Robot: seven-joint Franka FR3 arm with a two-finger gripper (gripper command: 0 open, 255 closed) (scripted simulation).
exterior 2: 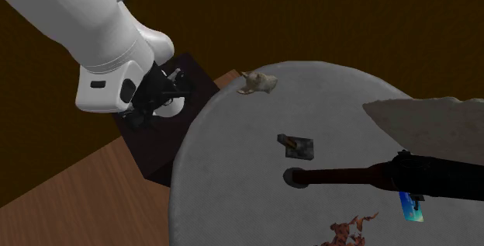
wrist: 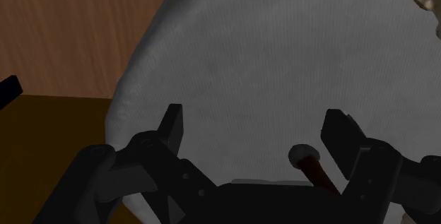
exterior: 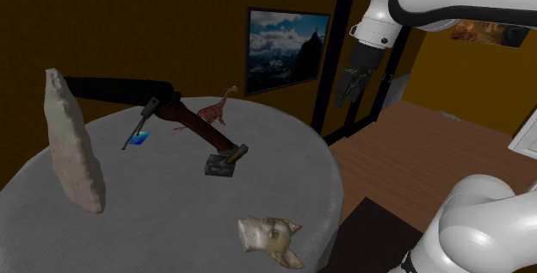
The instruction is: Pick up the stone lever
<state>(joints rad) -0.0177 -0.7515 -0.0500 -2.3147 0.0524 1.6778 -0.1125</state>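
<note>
My claw [wrist: 256, 127] hangs spread wide with nothing pinched between its fingers. In the shoulder view it sits high above the desk's [exterior: 172, 220] far right edge, well apart from what I am after.

The lever [exterior: 224, 160] lies near the middle of the desk. It is a small square grey base lying flat, with a short brownish stick rising at a tilt from it. The base looks dull and rough like stone. The stick looks like the slimmer and likelier part to grip.

I judge that I am at the approach, with no grasp begun. My next move calls for swinging in over the desk, coming down above the lever and turning so my fingers straddle the stick or the base.

A long dark club [exterior: 129, 90] ends close beside the lever. Its round end shows low between my fingers in the wrist view, though I am not touching it. I should come down clear of it.

Farther off, a reddish dinosaur [exterior: 215, 109] stands beyond the club. A tall stone slab [exterior: 73, 142] rises at the shoulder view's left, and a pale lump [exterior: 271, 237] rests by the near edge.
</note>
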